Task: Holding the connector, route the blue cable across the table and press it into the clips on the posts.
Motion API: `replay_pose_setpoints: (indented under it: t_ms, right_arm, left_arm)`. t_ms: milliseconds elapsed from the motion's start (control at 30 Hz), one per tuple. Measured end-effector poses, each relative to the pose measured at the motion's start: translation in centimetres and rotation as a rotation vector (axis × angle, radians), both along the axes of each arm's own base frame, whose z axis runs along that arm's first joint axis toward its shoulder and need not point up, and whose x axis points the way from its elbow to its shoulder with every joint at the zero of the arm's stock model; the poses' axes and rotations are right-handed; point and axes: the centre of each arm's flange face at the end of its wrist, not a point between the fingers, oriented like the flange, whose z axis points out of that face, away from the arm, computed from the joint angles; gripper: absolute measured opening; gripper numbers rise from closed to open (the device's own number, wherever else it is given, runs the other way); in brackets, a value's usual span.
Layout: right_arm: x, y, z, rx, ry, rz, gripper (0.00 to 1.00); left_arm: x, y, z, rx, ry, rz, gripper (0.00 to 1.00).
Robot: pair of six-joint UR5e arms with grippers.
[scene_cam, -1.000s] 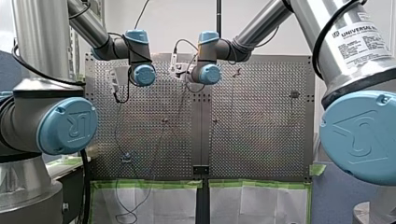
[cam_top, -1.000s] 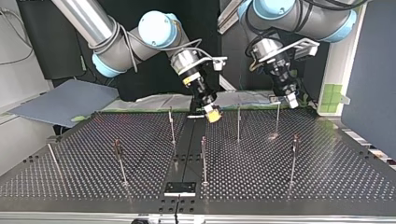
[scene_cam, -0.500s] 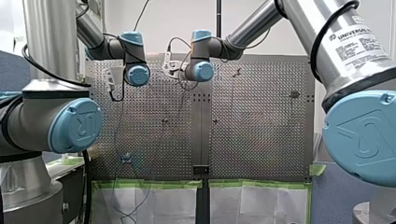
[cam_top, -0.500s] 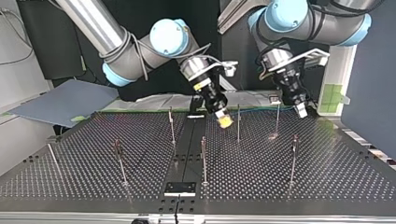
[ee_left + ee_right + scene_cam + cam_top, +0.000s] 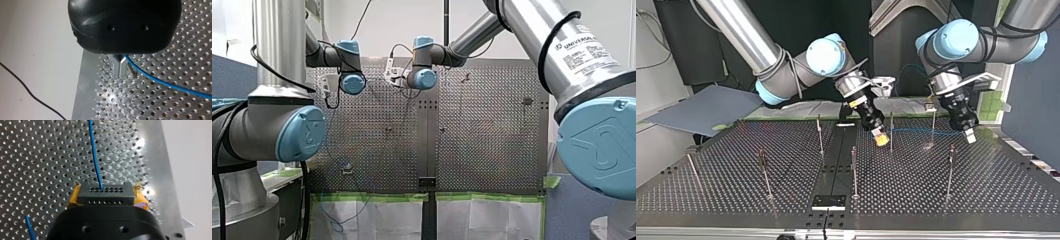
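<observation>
Silver arms (image 5: pixel 532 35), blue joint caps (image 5: pixel 597 145); black cables (image 5: pixel 304 200)

Perforated table (image 5: pixel 936 190): bare metal, glossy, glare-streaked. Cable (image 5: pixel 95 157): smooth blue plastic jacket. Connector (image 5: pixel 105 193): matt black plastic. Pads (image 5: pixel 73 196) of my right gripper (image 5: pixel 107 193): yellow, rubbery-looking, frayed edges. Posts (image 5: pixel 854 170): thin metal rods. My right arm (image 5: pixel 532 30): satin metal tube w/ smooth blue plastic caps (image 5: pixel 597 145).

In the top view my right end effector (image 5: pixel 880 139) hangs over the table (image 5: pixel 736 190), just left of a post (image 5: pixel 891 131); my left end effector (image 5: pixel 969 136) is well to its right; the cable (image 5: pixel 916 132) runs between them from the connector (image 5: pixel 103 192), which the right one holds.
</observation>
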Motion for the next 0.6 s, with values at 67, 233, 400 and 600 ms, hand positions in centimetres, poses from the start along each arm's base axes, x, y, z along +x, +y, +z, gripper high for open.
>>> replay_pose_setpoints:
  t_ms: [67,233,400,600]
  right_arm:
    - [0.4,-0.3,-0.3,0.005,0.003,0.002,0.0]
    - [1.3,-0.7,0.1,-0.003,-0.008,0.005,0.0]
    - [2.0,-1.1,1.7,-0.022,-0.031,0.01,0.0]
    - [2.5,-1.6,3.6,-0.044,-0.056,0.01,0.0]
  left_arm:
    - [0.4,0.1,0.3,0.003,-0.007,-0.01,0.0]
    - [0.9,0.4,0.8,0.006,-0.02,-0.027,0.0]
    - [1.4,0.9,0.5,0.004,-0.018,-0.027,0.0]
    - [2.4,1.2,0.6,0.001,-0.03,-0.034,0.0]
